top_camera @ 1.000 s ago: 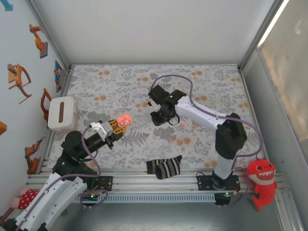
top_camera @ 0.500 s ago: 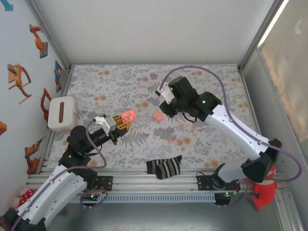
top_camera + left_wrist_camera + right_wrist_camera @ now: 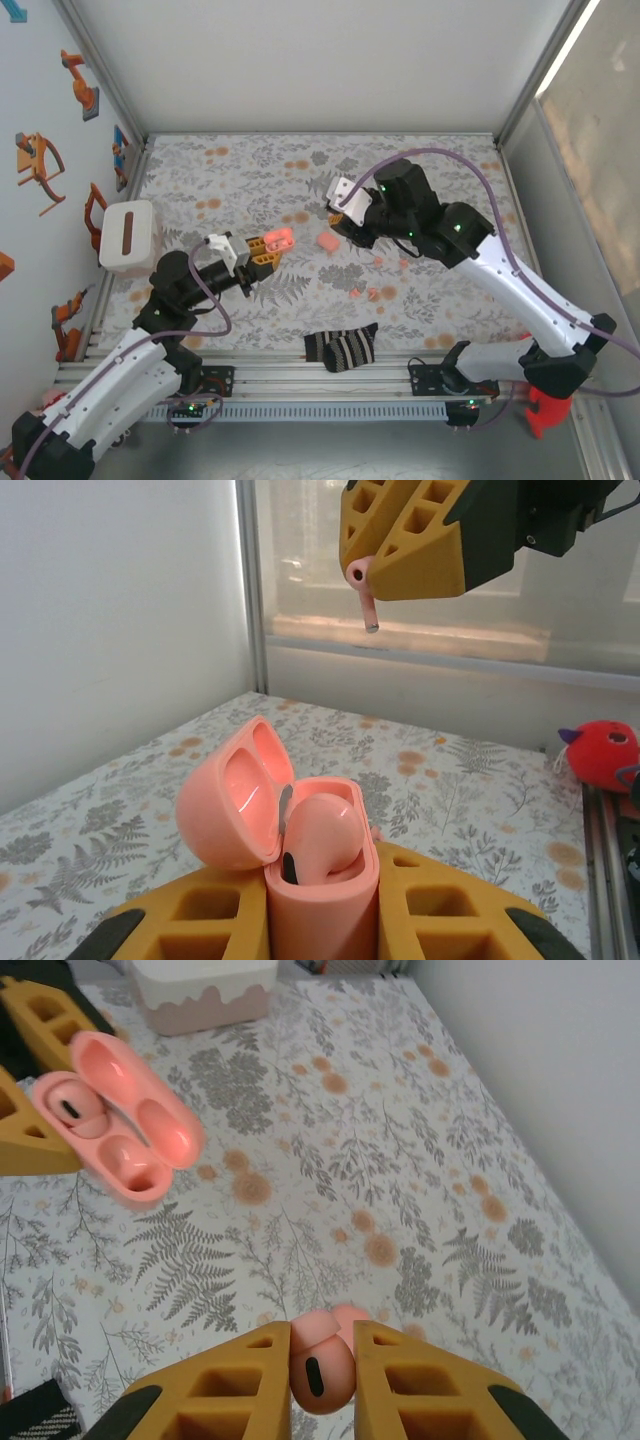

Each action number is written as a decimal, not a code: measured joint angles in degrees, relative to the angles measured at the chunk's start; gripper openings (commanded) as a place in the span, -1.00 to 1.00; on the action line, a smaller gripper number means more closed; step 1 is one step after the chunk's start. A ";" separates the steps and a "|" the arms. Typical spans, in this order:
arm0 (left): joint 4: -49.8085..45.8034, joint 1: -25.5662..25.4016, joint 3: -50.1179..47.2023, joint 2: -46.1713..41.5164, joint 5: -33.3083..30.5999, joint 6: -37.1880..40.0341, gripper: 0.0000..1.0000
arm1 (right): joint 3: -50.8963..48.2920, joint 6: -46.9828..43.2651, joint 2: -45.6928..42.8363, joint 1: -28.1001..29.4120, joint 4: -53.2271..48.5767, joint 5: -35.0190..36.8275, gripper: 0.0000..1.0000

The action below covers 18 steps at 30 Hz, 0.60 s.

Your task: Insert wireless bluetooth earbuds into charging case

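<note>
At the near edge of the table [image 3: 250, 170] a striped sock [image 3: 342, 347] lies flat. Just beyond it, loose coral earbuds [image 3: 372, 294] rest on the flowered cloth. To the left, the left fingers [image 3: 190, 920] are clenched on an open pink charging case [image 3: 300, 880], held upright above the table with its lid tipped back. One seated earbud [image 3: 322, 830] sits in the case, and the well beside it shows bare. Farther in, a second pink case [image 3: 327, 241] lies on the cloth. Just past that, the right fingers [image 3: 230, 1390] grip a held earbud [image 3: 320, 1375], stem pointing down, raised and apart from the open case. A white box [image 3: 127, 236] stands by the left wall.
</note>
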 measured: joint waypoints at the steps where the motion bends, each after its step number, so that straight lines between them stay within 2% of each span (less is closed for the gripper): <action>1: 0.74 0.00 0.00 0.24 0.31 -0.50 -1.00 | 0.07 -1.18 -0.42 0.37 0.28 -0.63 -0.68; 9: 5.49 0.00 0.00 2.23 2.58 -3.17 -1.00 | 3.67 -8.96 -0.09 4.00 0.31 -2.29 -0.70; 18: 6.73 0.00 0.87 3.91 5.81 -4.24 -1.00 | 6.80 -16.15 2.91 6.03 -1.36 -1.66 -0.71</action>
